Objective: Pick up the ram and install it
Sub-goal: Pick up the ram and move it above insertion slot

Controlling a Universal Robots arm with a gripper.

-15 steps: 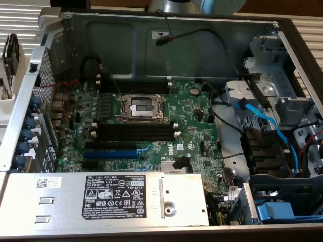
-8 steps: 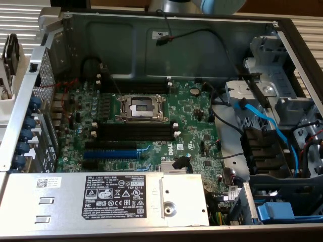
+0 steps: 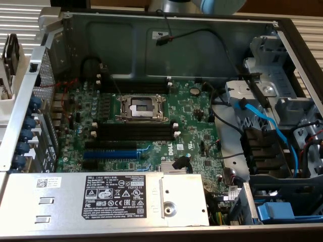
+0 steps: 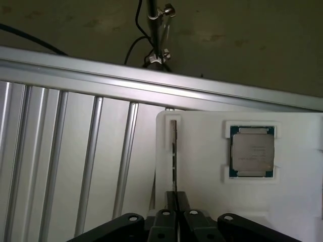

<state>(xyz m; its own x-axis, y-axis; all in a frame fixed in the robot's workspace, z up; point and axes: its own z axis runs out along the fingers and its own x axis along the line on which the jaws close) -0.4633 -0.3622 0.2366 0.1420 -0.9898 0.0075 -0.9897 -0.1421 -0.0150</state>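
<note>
The ram [image 4: 174, 151] stands on edge as a thin dark stick in a slot of a white holder tray [image 4: 202, 176]. My gripper [image 4: 175, 212] is over the near end of the stick. Its two black fingers [image 4: 165, 217] are pressed close together with the ram's edge between them, so it is shut on the ram. In the exterior view, the open computer case holds the green motherboard [image 3: 186, 116], with black memory slots [image 3: 133, 132] with white end clips beside the CPU socket [image 3: 141, 107].
A silver CPU chip [image 4: 252, 151] lies in another pocket of the white tray. Ribbed aluminium rails [image 4: 75, 151] run beside the tray. In the case are a blue expansion slot [image 3: 111, 154], a power supply cover [image 3: 101, 199], blue cables [image 3: 262, 121] and drive bays at the exterior view's right.
</note>
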